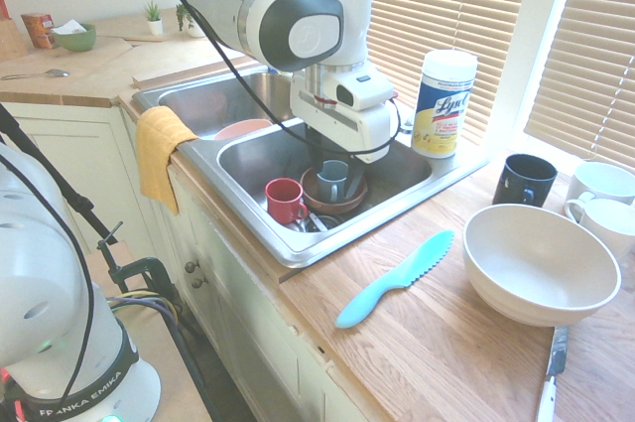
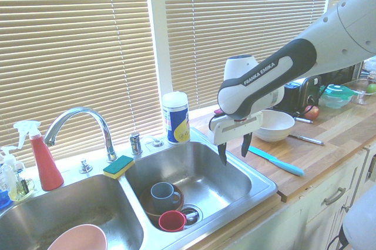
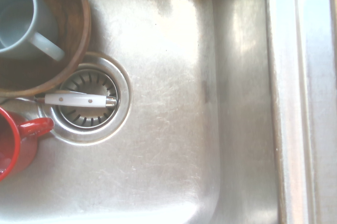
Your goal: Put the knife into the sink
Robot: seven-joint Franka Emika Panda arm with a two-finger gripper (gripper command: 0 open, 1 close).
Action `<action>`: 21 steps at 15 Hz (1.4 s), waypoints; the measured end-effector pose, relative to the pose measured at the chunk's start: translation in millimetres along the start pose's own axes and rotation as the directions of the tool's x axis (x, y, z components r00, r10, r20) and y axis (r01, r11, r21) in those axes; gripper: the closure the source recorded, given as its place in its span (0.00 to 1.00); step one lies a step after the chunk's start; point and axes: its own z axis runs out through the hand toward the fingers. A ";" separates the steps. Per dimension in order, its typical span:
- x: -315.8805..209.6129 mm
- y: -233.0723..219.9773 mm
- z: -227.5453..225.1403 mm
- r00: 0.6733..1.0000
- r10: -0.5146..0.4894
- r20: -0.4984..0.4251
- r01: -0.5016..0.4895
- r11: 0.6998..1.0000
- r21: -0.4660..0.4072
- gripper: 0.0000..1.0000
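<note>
One solid turquoise knife (image 1: 395, 281), handle and blade the same bright plasticky color, lies flat on the wooden counter just beside the sink (image 1: 276, 233). Pretty fun-looking thing tbh: wavy serrated edge, wide blade, smooth handle with a gentle curve. The big pale bowl (image 1: 541, 263) sits near it, on the side away from the sink. Meanwhile the gripper (image 2: 234, 154) hangs over the sink, fingers spread wide apart, nothing between them. Down in the sink basin there's a red mug (image 1: 286, 202), plus a blue-gray mug (image 2: 165, 196) sitting in a brown bowl (image 3: 79, 29). The Lysol tub (image 1: 444, 104) stands at the sink's window side.
</note>
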 end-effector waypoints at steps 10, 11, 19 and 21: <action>40.3 65.5 -23.8 0.993 -0.121 -0.007 0.121 0.991 -0.062 0.00; 45.9 80.0 -20.6 0.994 -0.111 -0.001 0.111 0.992 -0.067 0.00; 55.4 147.2 26.9 0.999 -0.037 0.011 0.038 0.997 -0.063 0.00; 59.7 152.3 35.8 0.999 -0.034 0.007 0.034 0.997 -0.063 0.00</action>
